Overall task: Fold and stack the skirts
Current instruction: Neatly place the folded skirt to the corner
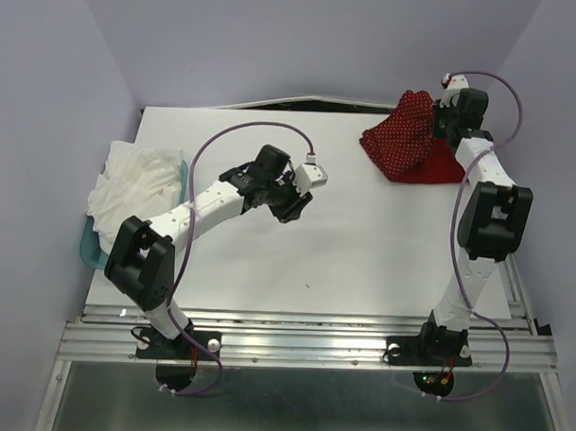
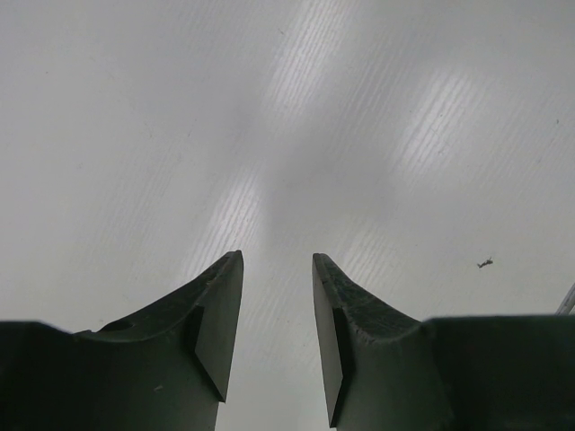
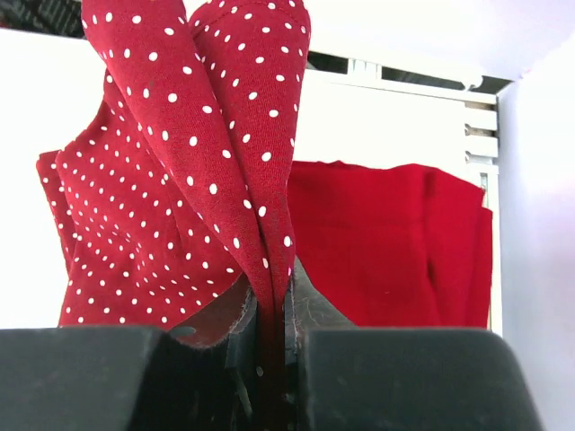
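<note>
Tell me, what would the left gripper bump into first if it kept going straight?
Probably just the bare white table. The left gripper, open, sees only tabletop ahead; a tiny dark speck lies off to the right.

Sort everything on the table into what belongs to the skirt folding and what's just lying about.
Job: polka-dot skirt, pinched in right pincer; plain red skirt.
Lying about: white cloth heap; teal tub under it.

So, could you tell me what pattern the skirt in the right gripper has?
The skirt is dark red with small white dots, clearest in the right wrist view.
</note>
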You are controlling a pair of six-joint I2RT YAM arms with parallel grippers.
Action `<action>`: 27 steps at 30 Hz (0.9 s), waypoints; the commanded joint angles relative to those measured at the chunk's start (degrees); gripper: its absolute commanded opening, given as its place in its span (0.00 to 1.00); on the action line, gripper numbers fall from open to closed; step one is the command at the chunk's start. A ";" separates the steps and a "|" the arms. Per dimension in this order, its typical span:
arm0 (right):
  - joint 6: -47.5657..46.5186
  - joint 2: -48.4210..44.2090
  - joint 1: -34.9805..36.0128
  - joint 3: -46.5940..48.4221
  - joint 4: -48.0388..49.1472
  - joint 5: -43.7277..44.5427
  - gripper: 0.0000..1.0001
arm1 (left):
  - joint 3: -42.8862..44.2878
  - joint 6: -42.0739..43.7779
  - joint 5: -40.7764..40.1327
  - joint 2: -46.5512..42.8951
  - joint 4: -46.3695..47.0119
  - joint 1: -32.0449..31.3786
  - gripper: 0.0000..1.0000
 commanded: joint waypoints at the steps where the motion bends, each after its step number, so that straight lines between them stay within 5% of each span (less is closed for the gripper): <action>1: 3.28 1.31 -2.78 5.13 0.74 -1.29 0.01 | 0.63 0.60 0.92 -1.59 -0.71 0.39 0.48; 22: 9.61 6.94 -11.12 -0.58 -0.84 -4.55 0.03 | 0.63 0.52 2.41 -2.20 -2.91 3.11 0.54; 23: 9.61 7.37 -11.12 -0.32 -1.11 -4.81 0.09 | 0.72 0.34 3.11 -2.37 -2.83 3.37 0.57; 25: 10.31 7.38 -11.12 0.03 -1.46 -4.46 0.35 | 1.25 -0.10 3.64 -2.73 -2.91 4.25 0.64; 27: 10.58 6.85 -11.12 0.12 -1.72 -3.41 0.75 | 1.69 -0.80 4.51 -3.52 -2.74 5.22 0.65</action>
